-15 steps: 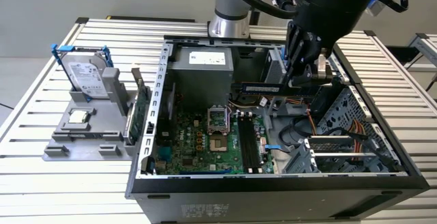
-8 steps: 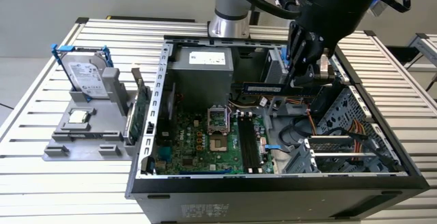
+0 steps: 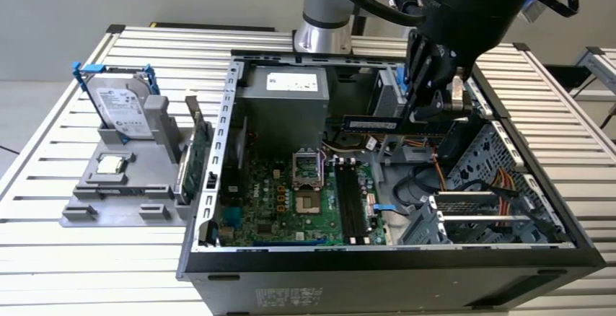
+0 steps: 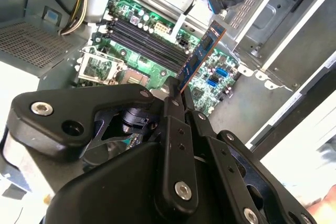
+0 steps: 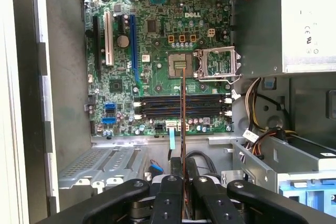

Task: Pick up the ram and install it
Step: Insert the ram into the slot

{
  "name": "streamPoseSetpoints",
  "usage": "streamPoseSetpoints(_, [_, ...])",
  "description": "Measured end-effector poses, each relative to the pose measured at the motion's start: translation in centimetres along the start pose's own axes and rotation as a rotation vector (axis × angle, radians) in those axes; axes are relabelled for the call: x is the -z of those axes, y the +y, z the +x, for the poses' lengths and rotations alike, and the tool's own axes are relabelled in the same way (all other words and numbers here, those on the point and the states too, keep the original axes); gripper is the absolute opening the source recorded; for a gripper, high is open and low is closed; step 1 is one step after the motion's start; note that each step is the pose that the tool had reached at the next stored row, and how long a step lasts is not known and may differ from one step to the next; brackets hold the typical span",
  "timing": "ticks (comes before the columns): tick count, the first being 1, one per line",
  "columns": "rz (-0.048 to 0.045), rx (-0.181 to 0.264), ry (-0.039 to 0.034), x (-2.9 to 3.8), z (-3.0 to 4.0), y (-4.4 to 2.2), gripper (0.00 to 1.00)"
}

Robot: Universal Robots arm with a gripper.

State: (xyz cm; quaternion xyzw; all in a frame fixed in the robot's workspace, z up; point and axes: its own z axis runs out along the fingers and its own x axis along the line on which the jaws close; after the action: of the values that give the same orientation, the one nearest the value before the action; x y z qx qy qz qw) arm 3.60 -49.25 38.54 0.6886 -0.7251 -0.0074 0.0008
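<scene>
In both wrist views the gripper (image 5: 182, 178) has its fingers closed narrowly on the middle of the ram (image 5: 182, 124), which is seen there edge-on as a thin line. In the second wrist view the ram (image 4: 202, 51) reaches out from the gripper (image 4: 176, 95) as a blue strip with a row of dark chips.

So the picking-up is done. The installing is not. The ram hangs in the air above the open computer case (image 3: 227, 150), apart from the motherboard (image 5: 157, 77). Below it the memory slots (image 5: 157, 106) look empty, all of them, with nothing seated. The long side of the strip lies across the direction of the slots, not along them. I judge that the lining up and the pressing in are both left to do.

In the exterior view the ram (image 3: 368, 123) is held level by the gripper (image 3: 412, 117), over the far part of the case, beside the power supply (image 3: 284, 89).

About writing: the motherboard carries small white lettering and a printed mark near the processor socket (image 5: 215, 64). The power supply has a white label. Farther off, outside the case on the exterior view's left, the hard drive (image 3: 125, 110) stands in a grey holder (image 3: 115, 200) and also has a printed label.
</scene>
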Motion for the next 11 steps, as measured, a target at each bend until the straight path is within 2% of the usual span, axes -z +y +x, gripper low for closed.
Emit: streamPoseSetpoints(11, [0.0, -0.006, 0.0001, 0.0, -0.06, 0.01, 0.0])
